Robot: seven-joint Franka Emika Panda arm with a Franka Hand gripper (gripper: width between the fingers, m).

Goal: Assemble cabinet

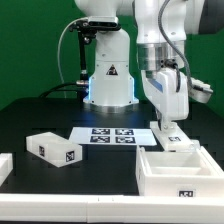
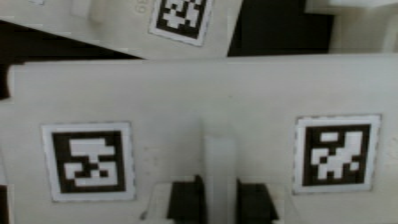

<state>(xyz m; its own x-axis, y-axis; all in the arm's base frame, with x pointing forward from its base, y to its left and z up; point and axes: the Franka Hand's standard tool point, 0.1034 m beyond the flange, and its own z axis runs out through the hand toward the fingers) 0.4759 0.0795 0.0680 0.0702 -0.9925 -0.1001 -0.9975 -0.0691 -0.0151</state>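
1 white panel (image 1: 166, 110) gripped tight in claw (image 1: 160, 74); 1 tray (image 1: 186, 186), 2 blocks (image 1: 52, 148) (image 1: 4, 167) loose

The marker board (image 1: 112, 136) lay flat on the black surface (image 1: 35, 115), its four tags facing up. A green backdrop (image 1: 30, 40) stood well behind the marker board.

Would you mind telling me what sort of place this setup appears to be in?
Most likely a robotics lab bench: a white robot arm mounted at a black table, a green screen behind, and a marker board lying among tagged white cabinet parts.
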